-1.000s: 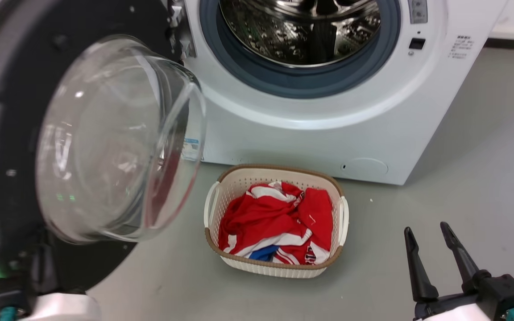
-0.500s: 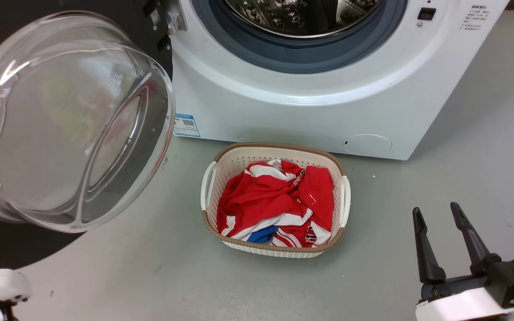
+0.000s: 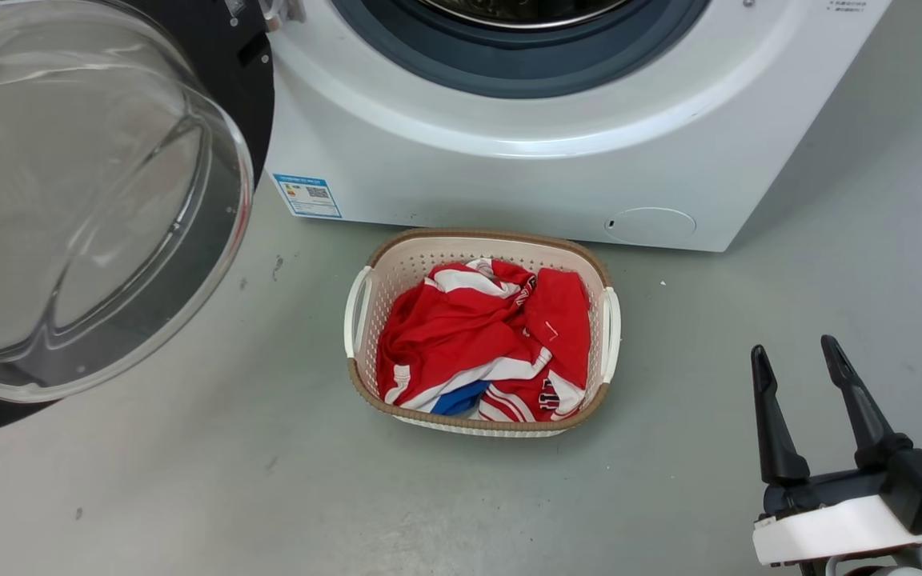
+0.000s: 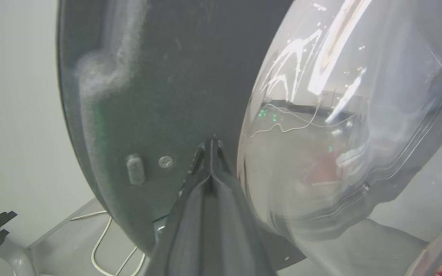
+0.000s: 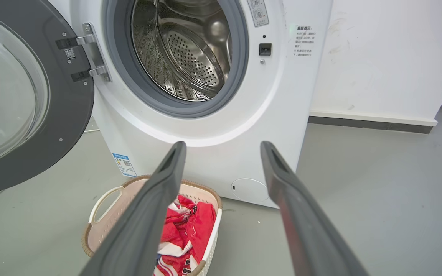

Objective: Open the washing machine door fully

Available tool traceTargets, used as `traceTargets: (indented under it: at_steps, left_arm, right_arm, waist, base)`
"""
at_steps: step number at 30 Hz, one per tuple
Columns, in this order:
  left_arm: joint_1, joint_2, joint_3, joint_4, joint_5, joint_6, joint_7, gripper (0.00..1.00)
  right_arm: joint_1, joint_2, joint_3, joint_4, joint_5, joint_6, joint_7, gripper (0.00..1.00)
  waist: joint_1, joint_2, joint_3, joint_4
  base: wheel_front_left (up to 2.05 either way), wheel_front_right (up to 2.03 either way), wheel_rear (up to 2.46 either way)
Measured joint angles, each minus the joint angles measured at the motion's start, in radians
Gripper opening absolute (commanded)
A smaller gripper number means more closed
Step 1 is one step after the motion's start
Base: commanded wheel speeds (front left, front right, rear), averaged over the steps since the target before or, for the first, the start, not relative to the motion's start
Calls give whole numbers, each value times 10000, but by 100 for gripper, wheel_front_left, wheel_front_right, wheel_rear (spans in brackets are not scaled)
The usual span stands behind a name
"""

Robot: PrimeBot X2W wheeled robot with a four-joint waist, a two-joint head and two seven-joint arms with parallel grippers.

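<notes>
Now, head view: washing machine door (image 3: 85, 200), black round a bulging clear bowl, hangs open left of the white washing machine (image 3: 509, 176); right gripper (image 3: 792, 348) spread wide. Left wrist: left gripper (image 4: 211, 145) pinched closed at the door's black face. Right wrist: perforated steel drum (image 5: 194, 57).

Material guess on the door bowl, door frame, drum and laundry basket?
Door bowl: clear glass by the look, thick, with sharp reflections; clear plastic not excluded. Door frame: dark, smooth plastic probably, with screw heads showing. Drum: bright perforated steel, mirror-like. Laundry basket: white perforated plastic, tan woven-look rim.
</notes>
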Motion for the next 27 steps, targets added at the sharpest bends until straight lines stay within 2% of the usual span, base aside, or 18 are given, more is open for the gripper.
traceTargets:
  at_steps: [6,15,20,27]
  left_arm:
    - [-588,255,288,861,-75,-209,0,0]
    - [-872,257,476,1524,232,-564,2,0]
    - [-375,96,587,984,746,-744,4,0]
    - [482,-441,545,-353,1356,-1020,2,0]
  right_arm:
    - [-11,0,-42,-17,0,0,0,100]
    - [-6,0,-67,33,31,0,0,100]
    - [88,-2,-159,48,127,0,0,100]
    - [570,0,-245,150,274,0,0,100]
  waist:
    - [0,0,146,-114]
    - [0,0,4,-208]
    - [-1,0,-413,-262]
    - [-1,0,-1253,-219]
  base:
    - [0,0,0]
    - [0,0,0]
    - [0,0,0]
    - [0,0,0]
